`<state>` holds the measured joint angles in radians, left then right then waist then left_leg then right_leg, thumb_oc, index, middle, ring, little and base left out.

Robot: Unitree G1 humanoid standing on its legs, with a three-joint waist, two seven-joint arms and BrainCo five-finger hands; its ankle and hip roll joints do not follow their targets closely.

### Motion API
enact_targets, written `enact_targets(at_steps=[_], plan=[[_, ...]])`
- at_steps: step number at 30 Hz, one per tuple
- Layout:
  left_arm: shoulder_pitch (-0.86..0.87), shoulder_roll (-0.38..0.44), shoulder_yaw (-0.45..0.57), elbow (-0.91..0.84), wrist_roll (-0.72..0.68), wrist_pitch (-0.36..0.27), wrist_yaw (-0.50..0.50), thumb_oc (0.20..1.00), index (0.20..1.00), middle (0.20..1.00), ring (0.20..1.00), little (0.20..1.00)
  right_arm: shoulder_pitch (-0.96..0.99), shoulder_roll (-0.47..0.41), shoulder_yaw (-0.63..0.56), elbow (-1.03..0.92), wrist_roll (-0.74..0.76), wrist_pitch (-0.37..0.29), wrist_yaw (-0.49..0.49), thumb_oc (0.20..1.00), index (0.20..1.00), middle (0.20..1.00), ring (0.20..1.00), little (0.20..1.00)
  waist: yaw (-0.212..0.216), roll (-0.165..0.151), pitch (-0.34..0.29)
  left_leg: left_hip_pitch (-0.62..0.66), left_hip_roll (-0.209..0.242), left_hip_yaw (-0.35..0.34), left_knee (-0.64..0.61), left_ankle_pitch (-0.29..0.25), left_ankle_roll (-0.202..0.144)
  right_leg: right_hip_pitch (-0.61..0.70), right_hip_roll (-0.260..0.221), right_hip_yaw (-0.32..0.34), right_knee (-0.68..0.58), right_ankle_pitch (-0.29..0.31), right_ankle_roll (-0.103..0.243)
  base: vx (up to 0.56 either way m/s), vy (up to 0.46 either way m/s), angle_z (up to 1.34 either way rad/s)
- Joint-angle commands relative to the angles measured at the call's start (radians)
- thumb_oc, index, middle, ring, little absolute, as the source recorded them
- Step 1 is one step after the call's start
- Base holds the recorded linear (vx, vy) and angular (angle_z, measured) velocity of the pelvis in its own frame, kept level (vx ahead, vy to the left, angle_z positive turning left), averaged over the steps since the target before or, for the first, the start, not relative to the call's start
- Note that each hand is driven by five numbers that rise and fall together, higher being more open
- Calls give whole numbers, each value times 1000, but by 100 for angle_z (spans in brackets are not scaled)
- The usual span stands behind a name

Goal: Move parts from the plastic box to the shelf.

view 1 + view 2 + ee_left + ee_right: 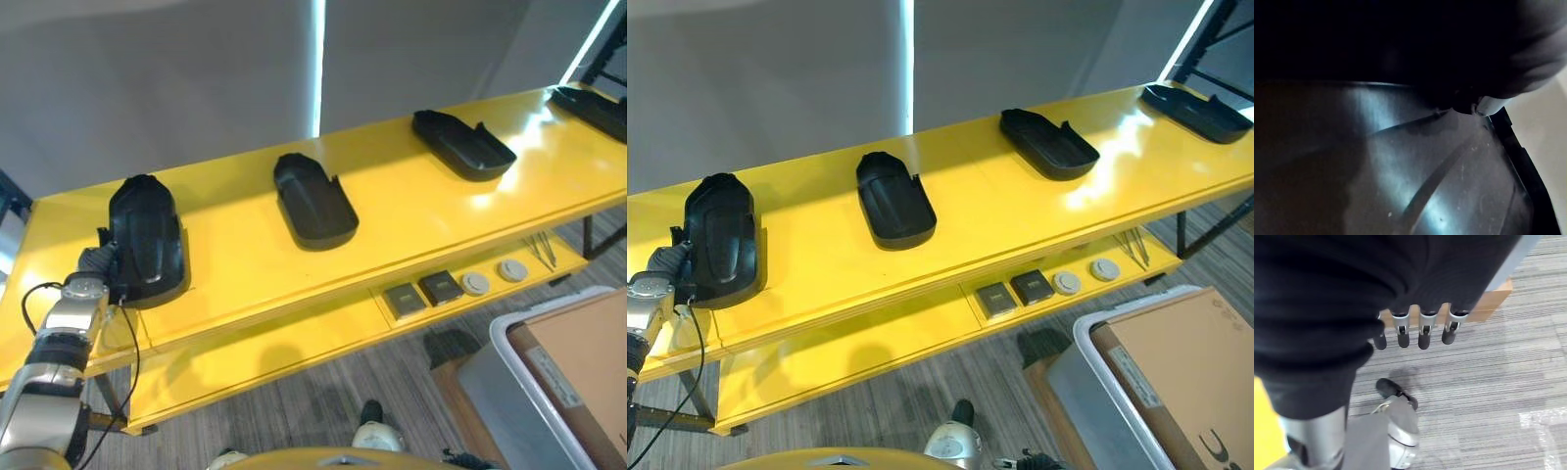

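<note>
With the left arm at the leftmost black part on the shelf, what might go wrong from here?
The leftmost black part sits near the yellow shelf's front edge; pulling the left robot hand back carelessly might drag it off. The hand's fingers are hidden behind the part, so a snag is possible. The neighbouring black part lies well apart, so collision seems unlikely. The right robot hand hangs over the floor.
</note>
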<state>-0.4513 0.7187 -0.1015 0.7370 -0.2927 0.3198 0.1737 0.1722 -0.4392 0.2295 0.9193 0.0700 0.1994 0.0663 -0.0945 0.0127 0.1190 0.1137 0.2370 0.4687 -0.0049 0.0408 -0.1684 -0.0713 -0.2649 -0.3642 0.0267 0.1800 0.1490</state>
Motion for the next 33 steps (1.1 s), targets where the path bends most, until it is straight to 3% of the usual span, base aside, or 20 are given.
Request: enact_targets(at_steps=[1,15,16,17,29,33], plan=[[-127,71,5,49,64,-3,15,200,200,200,200,200,5,-23,-3,-5,-40,-17,20,1000,1000,1000,1000,1000,8,9,7,-80,29,3,80,-26,68,40,-53,20,128,-176,82,0,0,0],[-171,76,-36,162,111,56,16,200,200,200,200,200,-1,-23,8,-25,-31,-28,32,1000,1000,1000,1000,1000,-15,3,18,-82,40,20,102,-33,67,34,-56,36,128,-174,80,3,-4,-4],[-170,74,-37,171,100,54,11,272,272,272,272,272,-5,-23,9,-23,-33,-27,31,1000,1000,1000,1000,1000,-15,3,17,-82,40,21,102,-33,67,35,-56,37,126,-175,79,0,0,0],[-169,74,-37,175,99,53,4,1000,1000,1000,1000,1000,-5,-24,10,-22,-34,-26,32,1000,1000,1000,1000,1000,-15,4,17,-82,40,22,103,-33,67,36,-56,37,126,-175,79,0,0,0],[-164,101,-4,110,99,-11,89,1000,1000,1000,1000,1000,-11,-13,18,10,-42,-48,24,1000,1000,1000,1000,1000,10,4,11,-66,33,14,84,-27,65,65,-53,22,102,-170,79,-2,0,0],[-127,176,15,-69,104,-51,122,1000,1000,1000,1000,1000,-5,-1,8,1,-45,-42,13,1000,1000,1000,1000,1000,40,10,7,-57,27,3,64,-21,62,87,-53,6,83,-165,82,-10,-1,3]])
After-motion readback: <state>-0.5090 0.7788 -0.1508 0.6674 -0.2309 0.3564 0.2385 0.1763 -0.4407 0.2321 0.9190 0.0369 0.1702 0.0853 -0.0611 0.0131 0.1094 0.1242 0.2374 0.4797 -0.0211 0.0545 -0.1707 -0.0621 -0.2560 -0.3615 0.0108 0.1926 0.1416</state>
